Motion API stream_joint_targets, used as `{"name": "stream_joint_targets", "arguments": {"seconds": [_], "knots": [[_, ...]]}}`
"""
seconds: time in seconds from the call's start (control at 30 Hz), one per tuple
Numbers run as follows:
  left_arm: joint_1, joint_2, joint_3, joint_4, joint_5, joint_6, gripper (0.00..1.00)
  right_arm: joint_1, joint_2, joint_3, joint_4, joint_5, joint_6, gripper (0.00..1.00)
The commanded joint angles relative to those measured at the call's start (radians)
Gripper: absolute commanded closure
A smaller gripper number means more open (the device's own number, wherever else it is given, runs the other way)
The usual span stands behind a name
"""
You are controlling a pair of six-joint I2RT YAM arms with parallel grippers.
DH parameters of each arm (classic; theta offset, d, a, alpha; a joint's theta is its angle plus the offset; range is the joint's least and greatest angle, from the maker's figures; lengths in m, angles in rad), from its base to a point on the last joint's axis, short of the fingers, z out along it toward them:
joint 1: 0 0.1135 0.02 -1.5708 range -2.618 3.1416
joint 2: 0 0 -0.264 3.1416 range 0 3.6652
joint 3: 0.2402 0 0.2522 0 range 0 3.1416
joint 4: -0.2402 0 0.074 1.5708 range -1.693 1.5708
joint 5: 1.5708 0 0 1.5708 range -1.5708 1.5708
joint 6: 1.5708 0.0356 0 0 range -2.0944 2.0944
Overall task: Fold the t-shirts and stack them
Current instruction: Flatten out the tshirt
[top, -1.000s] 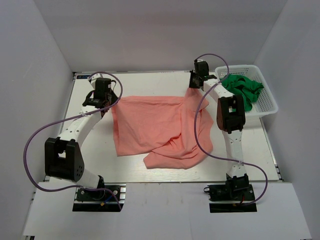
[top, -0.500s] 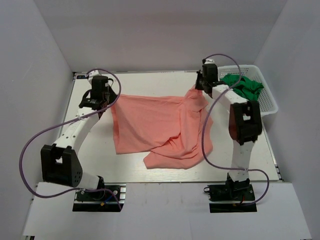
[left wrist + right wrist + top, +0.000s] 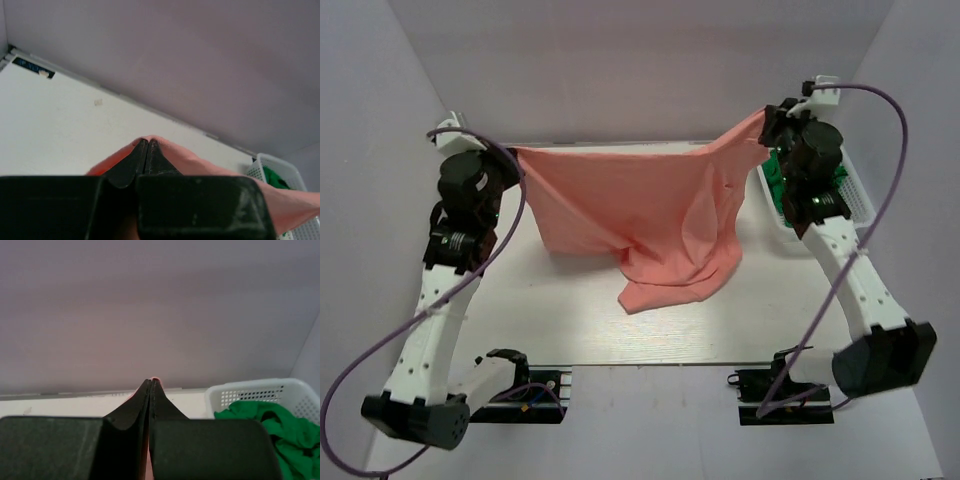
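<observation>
Left of the pink shirt (image 3: 640, 200), a dark label (image 3: 25, 63) is illegible.

Left hand (image 3: 514, 152), right hand (image 3: 766, 114) high, pinched closed

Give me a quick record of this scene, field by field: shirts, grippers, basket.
pink shirt: held up by two corners, hanging spread, unfolded, lower end bunched at the table
left gripper: shut on pink shirt
right gripper: shut on pink shirt
green shirt: crumpled in basket
stack: none yet
</observation>
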Motion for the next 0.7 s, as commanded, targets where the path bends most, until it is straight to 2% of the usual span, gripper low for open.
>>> {"name": "stream_joint_targets", "arguments": {"seconds": [0.0,0.17,0.33,0.67], "knots": [[0.005,-0.090,0.058,-0.002,-0.033,0.048,1.00,-0.005,-0.146,-0.038,0.073,0.051,-0.087,1.00],[0.005,-0.144,0.130,-0.011,0.026,0.088,1.00,-0.004,-0.294,-0.014,0.009,0.001,-0.121,1.00],[0.005,-0.224,0.141,0.031,0.105,0.079,1.00,-0.004,-0.411,0.024,-0.040,-0.042,-0.188,1.00],[0.005,-0.340,0.254,-0.058,0.199,0.119,1.00,0.001,-0.532,0.276,-0.195,-0.186,-0.269,1.00]]}}
